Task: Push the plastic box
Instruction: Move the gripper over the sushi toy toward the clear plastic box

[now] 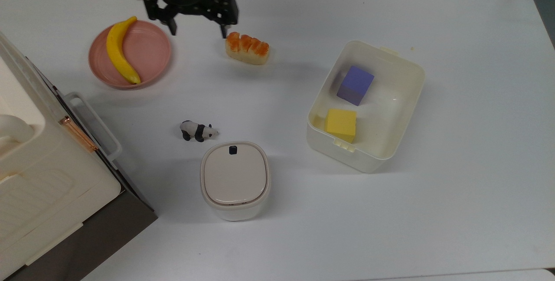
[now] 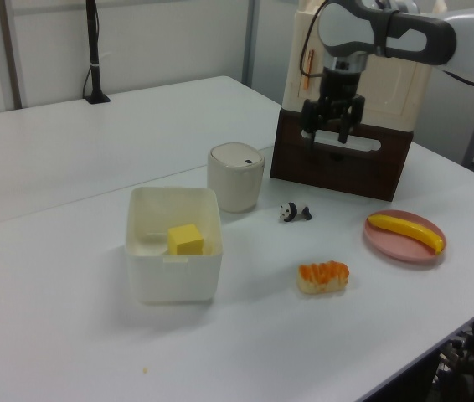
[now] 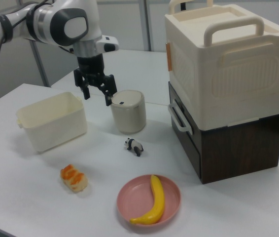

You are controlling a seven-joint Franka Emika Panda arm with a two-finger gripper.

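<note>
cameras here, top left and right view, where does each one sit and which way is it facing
Top view: overhead, looking down at the white table; the gripper enters from the top edge, beside the bread.
Left view: raised, off the table side by the plastic box, facing the stacked cases; the arm comes in from the right.
Right view: raised, off the pink plate side; the arm comes in from the left.
Shared: all three show the open gripper, plastic box and panda.
</note>
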